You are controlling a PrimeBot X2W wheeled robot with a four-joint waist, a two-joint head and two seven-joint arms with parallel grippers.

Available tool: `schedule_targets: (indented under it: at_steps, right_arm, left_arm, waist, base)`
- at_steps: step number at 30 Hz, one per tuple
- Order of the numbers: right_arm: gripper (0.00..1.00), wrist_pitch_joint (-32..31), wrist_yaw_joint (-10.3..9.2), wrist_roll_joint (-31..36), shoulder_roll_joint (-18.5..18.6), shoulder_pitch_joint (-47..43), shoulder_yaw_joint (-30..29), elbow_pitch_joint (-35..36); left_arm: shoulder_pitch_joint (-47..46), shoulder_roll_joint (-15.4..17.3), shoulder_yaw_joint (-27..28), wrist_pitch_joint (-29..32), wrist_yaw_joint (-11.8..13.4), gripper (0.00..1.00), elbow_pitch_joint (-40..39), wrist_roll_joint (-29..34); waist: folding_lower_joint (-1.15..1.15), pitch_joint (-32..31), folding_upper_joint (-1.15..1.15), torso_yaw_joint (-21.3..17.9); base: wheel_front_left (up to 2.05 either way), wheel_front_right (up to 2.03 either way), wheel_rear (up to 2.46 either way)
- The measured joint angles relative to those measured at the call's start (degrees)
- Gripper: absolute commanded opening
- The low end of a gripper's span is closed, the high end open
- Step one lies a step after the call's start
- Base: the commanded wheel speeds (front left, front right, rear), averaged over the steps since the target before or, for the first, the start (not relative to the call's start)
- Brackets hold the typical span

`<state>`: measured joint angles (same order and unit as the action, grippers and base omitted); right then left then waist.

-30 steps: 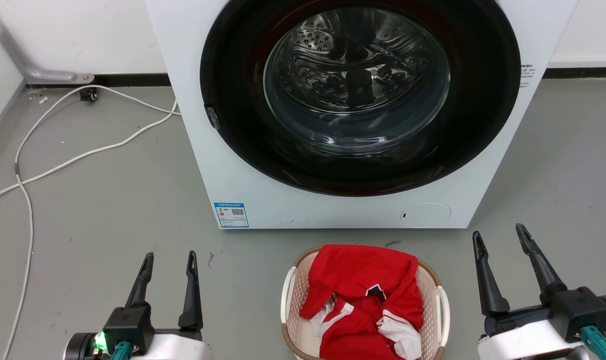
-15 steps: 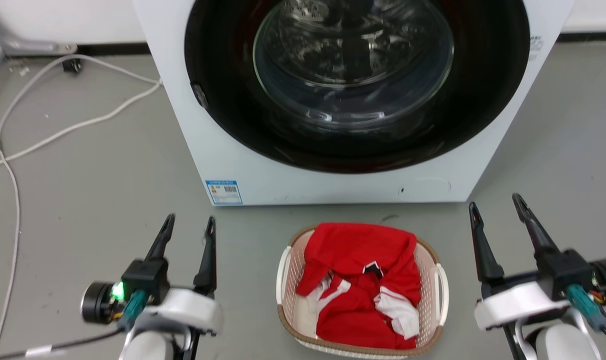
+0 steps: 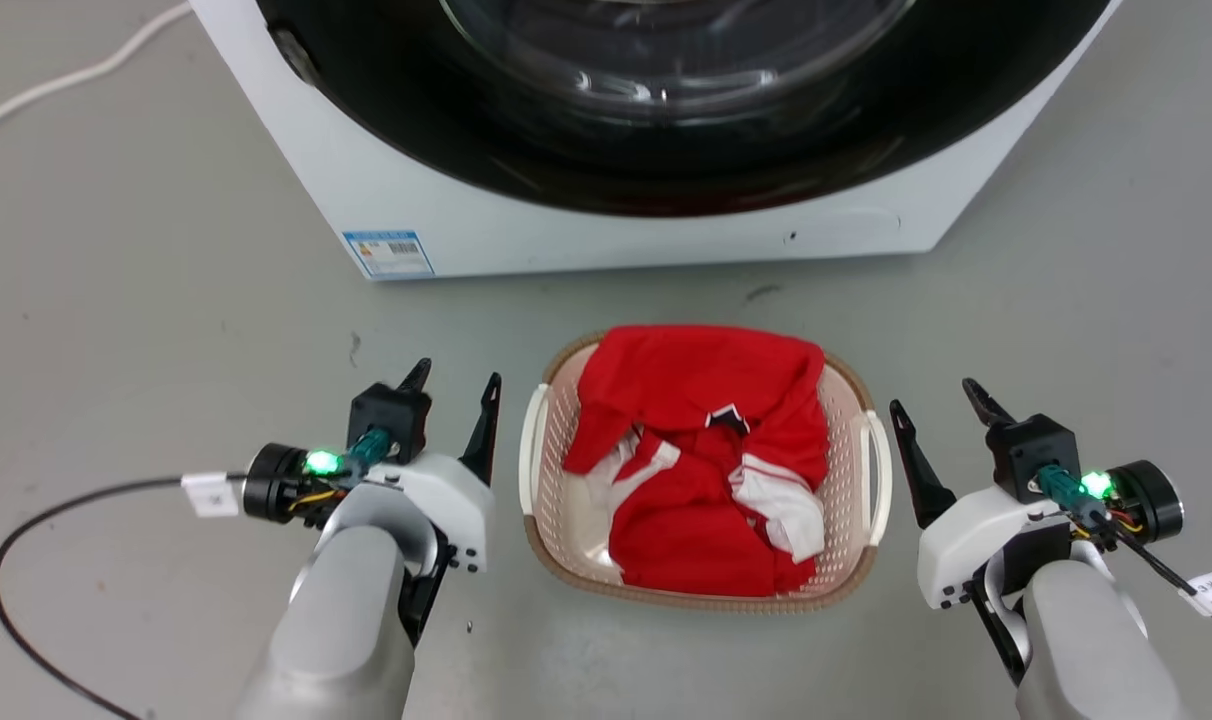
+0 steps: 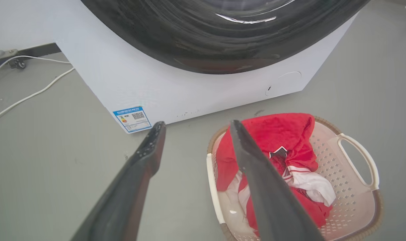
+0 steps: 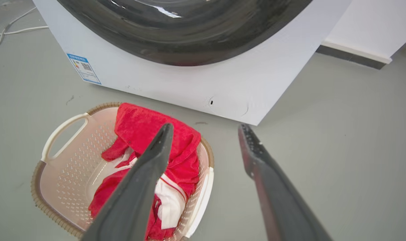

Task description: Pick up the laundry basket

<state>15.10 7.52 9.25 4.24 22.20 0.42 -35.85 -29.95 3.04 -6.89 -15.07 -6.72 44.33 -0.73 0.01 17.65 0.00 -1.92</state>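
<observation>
The left gripper (image 3: 457, 376) and right gripper (image 3: 933, 395) each have their 2 fingers spread and empty. Between them on the grey floor (image 3: 146, 300) sits the laundry basket (image 3: 554, 490), holding a red-and-white garment (image 3: 706, 400). Beyond it stands the white washing machine (image 3: 566, 235).

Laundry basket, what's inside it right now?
The laundry basket holds a crumpled red garment with white trim, covering most of the inside. A patch of pale perforated wall and floor shows on the robot's left. Anything lying beneath the garment is hidden.
</observation>
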Motion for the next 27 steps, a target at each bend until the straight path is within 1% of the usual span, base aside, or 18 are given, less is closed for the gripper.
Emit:
schedule_targets:
  at_steps: [6,10,12,19,21,27]
  right_arm:
    - [1.0,0.0,0.0,0.4,0.3,5.2,0.1,-10.8]
    - [1.0,0.0,0.0,0.4,0.3,9.5,0.6,-15.5]
    - [1.0,0.0,0.0,0.4,0.2,11.6,1.2,-17.6]
    - [1.0,0.0,0.0,0.1,-0.1,17.6,2.7,-23.9]
    - [1.0,0.0,0.0,0.0,-0.1,19.0,3.0,-26.3]
    - [1.0,0.0,0.0,-0.2,-0.1,23.2,3.6,-32.9]
  left_arm:
    - [-7.6,-0.1,-3.2,0.0,-0.6,1.0,10.3,-1.8]
    - [-12.3,-0.1,-5.5,0.1,-0.7,1.0,16.2,-3.3]
    - [-14.5,-0.1,-7.1,0.9,-0.7,1.0,18.5,-5.1]
    - [-19.4,-0.2,-14.3,5.5,-0.7,1.0,22.3,-12.4]
    - [-20.5,-0.2,-15.5,6.5,-0.7,1.0,23.0,-14.3]
    - [-23.4,0.0,-18.3,8.2,-0.7,1.0,25.3,-17.3]
  waist:
    - [0.0,5.2,0.0,-0.8]
    - [0.0,8.7,0.0,-1.2]
    - [0.0,10.4,0.0,-1.5]
    - [0.0,16.1,0.0,-2.4]
    - [0.0,17.4,0.0,-2.6]
    - [0.0,21.0,0.0,-2.8]
  base:
    - [0.0,0.0,0.0]
    - [0.0,0.0,0.0]
    - [0.0,0.0,0.0]
    - [0.0,0.0,0.0]
    - [0.0,0.0,0.0]
    - [0.0,0.0,0.0]
